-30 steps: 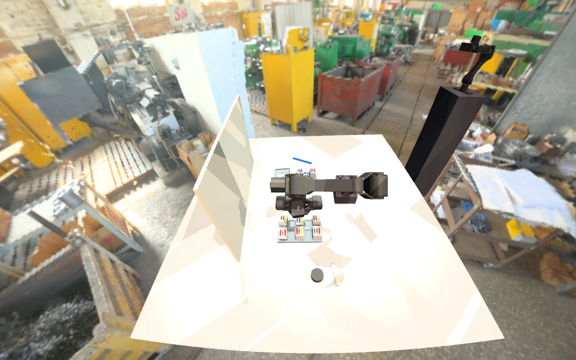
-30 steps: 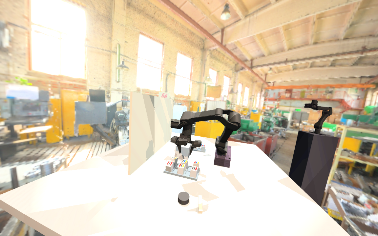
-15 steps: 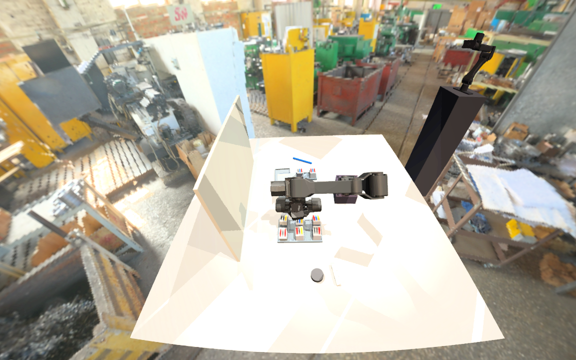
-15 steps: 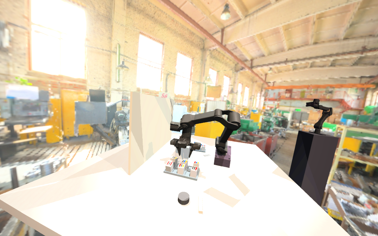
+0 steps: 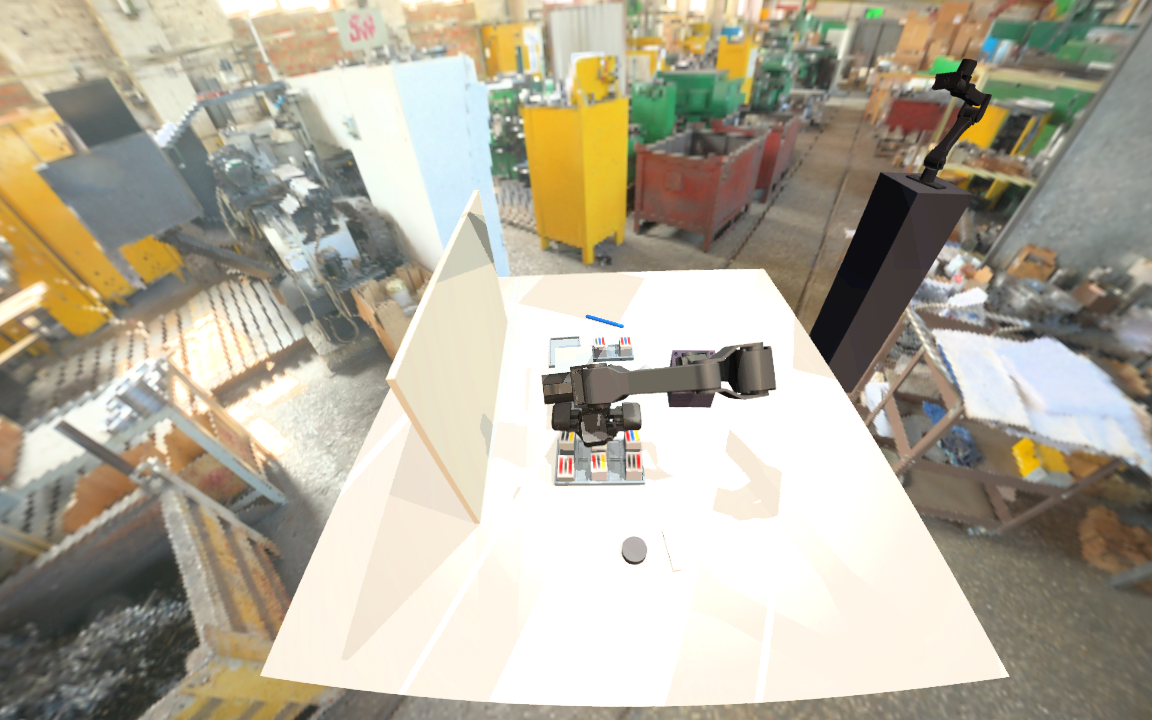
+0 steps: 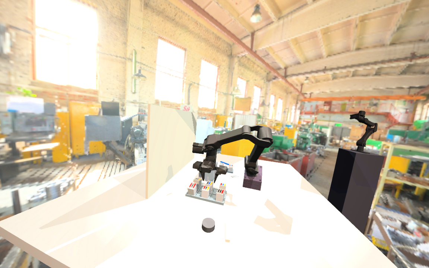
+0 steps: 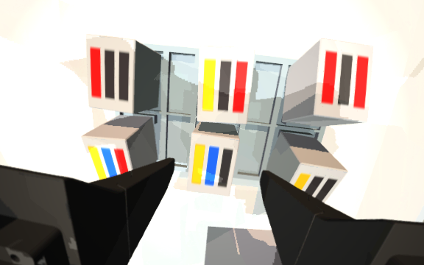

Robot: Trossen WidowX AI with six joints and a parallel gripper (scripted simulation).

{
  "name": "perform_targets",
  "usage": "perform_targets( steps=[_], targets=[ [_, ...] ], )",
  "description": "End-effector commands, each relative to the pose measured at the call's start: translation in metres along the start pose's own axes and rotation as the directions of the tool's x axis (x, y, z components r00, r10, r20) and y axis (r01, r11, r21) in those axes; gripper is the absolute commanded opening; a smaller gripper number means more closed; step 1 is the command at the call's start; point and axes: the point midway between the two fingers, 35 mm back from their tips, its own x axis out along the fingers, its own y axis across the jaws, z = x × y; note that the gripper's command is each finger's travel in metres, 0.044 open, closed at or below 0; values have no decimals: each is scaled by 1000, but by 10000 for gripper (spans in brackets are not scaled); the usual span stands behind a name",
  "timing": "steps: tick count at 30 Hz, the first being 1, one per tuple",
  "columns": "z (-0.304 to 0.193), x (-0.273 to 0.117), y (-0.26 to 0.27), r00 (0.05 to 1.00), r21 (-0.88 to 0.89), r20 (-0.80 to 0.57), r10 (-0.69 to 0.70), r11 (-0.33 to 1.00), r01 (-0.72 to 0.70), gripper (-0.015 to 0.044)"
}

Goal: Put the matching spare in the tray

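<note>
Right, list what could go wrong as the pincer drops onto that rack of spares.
1. The pincer is open and lined up with the yellow-blue-black block; its neighbour, the yellow-blue-red block, looks similar, so a small sideways drift could grab the wrong code.
2. The blocks sit close together on the rack, so the fingers may knock a neighbour.

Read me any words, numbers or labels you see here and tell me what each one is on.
No readable words or numbers on the spares: only colour stripes, for example yellow-blue-black on the near middle spare between the open gripper fingers.
Red characters on the pale background sign: too blurred to read.
Stripes on the unit behind the arm: too small to read.
</note>
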Motion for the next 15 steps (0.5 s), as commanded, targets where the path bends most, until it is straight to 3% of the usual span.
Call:
perform_targets(
  steps=[1, 15],
  targets=[
    [-2, 8, 1, 1000, 8, -4, 2, 1000, -2, 300],
    [-2, 31, 3, 1000, 8, 0, 1, 1000, -1, 300]
  ],
)
